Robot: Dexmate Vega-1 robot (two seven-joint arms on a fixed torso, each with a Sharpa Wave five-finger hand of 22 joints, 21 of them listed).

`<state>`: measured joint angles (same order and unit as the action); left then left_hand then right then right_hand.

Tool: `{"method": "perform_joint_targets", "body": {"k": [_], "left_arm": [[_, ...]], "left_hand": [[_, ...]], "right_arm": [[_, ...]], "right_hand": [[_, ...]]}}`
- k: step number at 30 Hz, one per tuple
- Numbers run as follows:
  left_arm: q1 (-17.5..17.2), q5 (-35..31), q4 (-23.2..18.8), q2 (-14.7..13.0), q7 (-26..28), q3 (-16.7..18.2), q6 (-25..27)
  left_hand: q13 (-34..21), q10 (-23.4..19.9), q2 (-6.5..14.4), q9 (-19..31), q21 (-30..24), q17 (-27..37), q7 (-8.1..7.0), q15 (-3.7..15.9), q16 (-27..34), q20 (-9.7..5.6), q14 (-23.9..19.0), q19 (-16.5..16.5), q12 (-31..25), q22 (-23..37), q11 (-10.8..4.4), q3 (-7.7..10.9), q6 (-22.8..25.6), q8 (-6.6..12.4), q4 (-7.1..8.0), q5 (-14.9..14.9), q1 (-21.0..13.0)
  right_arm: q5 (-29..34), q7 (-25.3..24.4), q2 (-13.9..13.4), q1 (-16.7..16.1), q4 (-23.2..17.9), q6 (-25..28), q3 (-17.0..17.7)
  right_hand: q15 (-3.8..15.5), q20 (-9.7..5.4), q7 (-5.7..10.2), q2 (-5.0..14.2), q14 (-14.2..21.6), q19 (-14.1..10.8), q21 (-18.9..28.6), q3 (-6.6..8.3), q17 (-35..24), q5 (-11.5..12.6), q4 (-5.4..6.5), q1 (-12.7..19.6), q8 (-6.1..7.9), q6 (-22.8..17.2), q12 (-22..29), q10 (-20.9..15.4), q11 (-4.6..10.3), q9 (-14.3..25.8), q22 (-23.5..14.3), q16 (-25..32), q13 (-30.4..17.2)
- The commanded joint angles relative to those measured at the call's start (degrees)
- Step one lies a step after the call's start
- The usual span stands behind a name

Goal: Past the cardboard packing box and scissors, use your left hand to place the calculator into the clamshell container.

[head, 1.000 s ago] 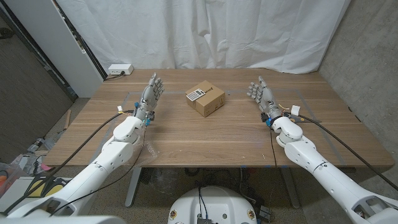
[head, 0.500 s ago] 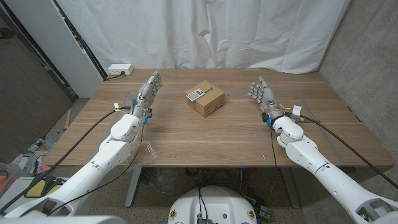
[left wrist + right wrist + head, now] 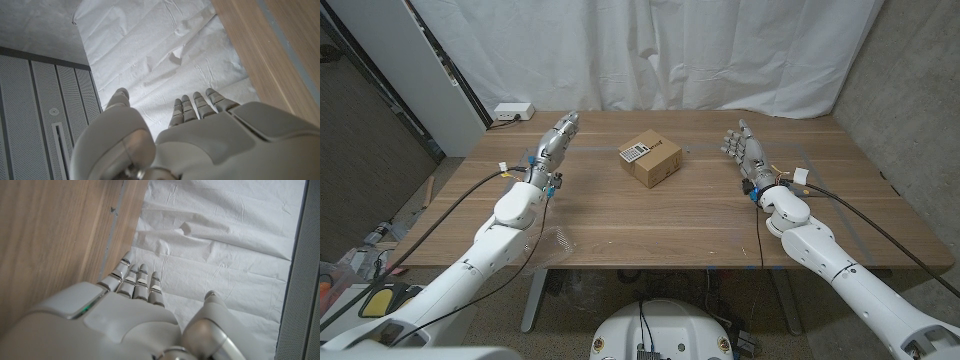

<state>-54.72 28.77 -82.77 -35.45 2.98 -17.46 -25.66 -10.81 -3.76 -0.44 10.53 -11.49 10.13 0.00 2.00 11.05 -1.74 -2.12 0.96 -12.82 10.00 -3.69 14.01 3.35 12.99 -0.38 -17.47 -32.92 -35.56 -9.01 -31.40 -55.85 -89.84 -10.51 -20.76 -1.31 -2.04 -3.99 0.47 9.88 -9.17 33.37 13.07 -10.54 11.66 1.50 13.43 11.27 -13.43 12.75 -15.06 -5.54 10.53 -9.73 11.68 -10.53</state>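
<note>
A small cardboard packing box (image 3: 653,160) stands at the far middle of the wooden table (image 3: 650,215). A calculator (image 3: 634,154) with a grey keypad lies on top of the box, at its left corner. My left hand (image 3: 553,147) is raised at the left, well apart from the box, fingers stretched toward the far edge and holding nothing. The same hand (image 3: 190,130) points at the white curtain in the left wrist view. My right hand (image 3: 744,152) stands at the right of the box, fingers apart and empty, and appears again in the right wrist view (image 3: 135,315).
A white power strip (image 3: 513,112) lies at the table's far left corner. A white curtain (image 3: 650,50) hangs behind the far edge. Cables run along both arms.
My left hand has lifted and reached forward toward the far edge, fingers tilting further away. The right hand, box and calculator have stayed put.
</note>
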Motion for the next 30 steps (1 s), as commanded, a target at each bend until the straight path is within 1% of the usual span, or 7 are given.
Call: {"method": "perform_joint_targets", "body": {"k": [1,5,12,14,18,25,30], "left_arm": [[-2.0,-6.4,-3.0,-2.5,4.7,1.0,-0.3],[-2.7,-9.9,-3.9,-2.5,8.0,1.5,-0.5],[-3.0,-13.9,-4.6,-3.1,10.3,1.8,-1.1],[-3.0,-15.4,-4.4,-2.8,11.4,1.8,-1.8],[-2.8,-18.3,-3.9,-2.8,12.6,1.6,-2.7],[-3.0,-22.7,-3.2,-2.3,15.6,1.6,-4.2],[-3.2,-25.8,-2.8,-1.8,18.2,1.7,-5.1]], "left_hand": [[-0.1,-0.5,0.0,0.3,-0.1,0.0,-0.05,0.5,0.3,-2.58,-0.6,0.3,-0.1,0.1,-0.33,0.28,0.7,0.33,-0.72,0.2,-1.5],[-0.1,-1.0,0.0,0.3,-0.1,0.0,-0.04,0.69,0.3,-2.61,-1.0,0.4,-0.1,0.1,-0.4,0.5,1.3,0.45,-1.26,0.3,-2.4],[-0.1,-2.3,0.0,0.4,-0.3,0.0,-0.06,0.73,0.5,-2.8,-2.2,1.2,-0.3,0.1,-0.15,0.75,2.4,0.61,-2.08,0.5,-3.7],[-0.1,-2.9,0.0,0.4,-0.4,0.0,-0.13,0.85,0.5,-2.85,-2.7,1.7,-0.4,0.1,-0.43,0.84,3.2,0.78,-2.43,0.7,-4.3],[-0.1,-3.7,0.0,0.4,-0.7,0.1,-0.19,0.97,0.7,-2.78,-3.6,2.6,-0.6,0.2,-0.11,0.79,4.0,0.88,-2.57,0.8,-4.6],[-0.1,-5.3,-0.1,0.4,-1.0,0.1,-0.14,1.21,1.0,-2.85,-5.3,3.9,-0.8,0.2,-0.56,0.6,5.6,1.15,-2.67,1.0,-4.7],[-0.1,-7.2,-0.2,0.5,-1.3,0.1,-0.58,1.75,1.3,-2.68,-7.5,5.4,-1.1,0.2,-0.64,0.55,7.5,1.5,-3.05,1.1,-5.3]], "right_arm": [[-0.5,-1.0,0.7,-0.2,-1.0,0.2,0.2],[-0.5,-1.4,0.9,-0.3,-1.3,0.2,0.2],[-1.0,-1.5,1.3,-0.5,-1.4,-0.3,0.5],[-1.2,-1.6,1.3,-0.8,-1.6,-0.5,0.7],[-1.2,-2.0,1.4,-1.3,-1.8,-0.9,1.0],[-1.8,-2.0,1.6,-1.5,-1.7,-0.9,1.2],[-1.8,-2.3,2.1,-1.6,-1.6,-1.5,1.3]], "right_hand": [[-0.15,-1.18,0.33,0.3,0.7,-0.5,-0.3,0.13,-0.2,0.0,-0.42,0.6,0.41,-0.6,0.3,-0.4,0.25,0.3,-0.2,0.2,-0.2],[-0.11,-1.13,0.28,0.34,0.8,-0.6,-0.4,0.15,-0.2,0.0,-0.46,0.7,0.41,-0.6,0.4,-0.6,0.23,0.3,-0.2,0.2,-0.2],[-0.07,-1.05,0.22,0.41,1.2,-1.0,-0.5,0.16,-0.2,-0.1,-0.56,0.8,0.5,-1.0,0.5,-0.9,0.35,0.3,-0.2,0.3,-0.2],[-0.09,-1.11,0.24,0.43,1.4,-1.2,-0.5,0.17,-0.2,-0.1,-0.59,0.8,0.52,-1.1,0.5,-1.1,0.33,0.3,-0.2,0.3,-0.2],[-0.06,-1.09,0.24,0.45,1.7,-1.5,-0.5,0.18,-0.2,-0.1,-0.65,0.9,0.57,-1.3,0.6,-1.3,0.41,0.3,-0.2,0.4,-0.2],[-0.04,-1.03,0.29,0.5,2.0,-1.7,-0.6,0.19,-0.2,-0.2,-0.74,0.9,0.58,-1.5,0.6,-1.6,0.45,0.3,-0.2,0.4,-0.2],[0.2,-1.19,0.34,0.55,2.5,-2.2,-0.7,0.18,-0.2,-0.3,-0.82,1.0,0.54,-1.6,0.7,-2.0,0.63,0.3,-0.2,0.5,-0.2]]}}
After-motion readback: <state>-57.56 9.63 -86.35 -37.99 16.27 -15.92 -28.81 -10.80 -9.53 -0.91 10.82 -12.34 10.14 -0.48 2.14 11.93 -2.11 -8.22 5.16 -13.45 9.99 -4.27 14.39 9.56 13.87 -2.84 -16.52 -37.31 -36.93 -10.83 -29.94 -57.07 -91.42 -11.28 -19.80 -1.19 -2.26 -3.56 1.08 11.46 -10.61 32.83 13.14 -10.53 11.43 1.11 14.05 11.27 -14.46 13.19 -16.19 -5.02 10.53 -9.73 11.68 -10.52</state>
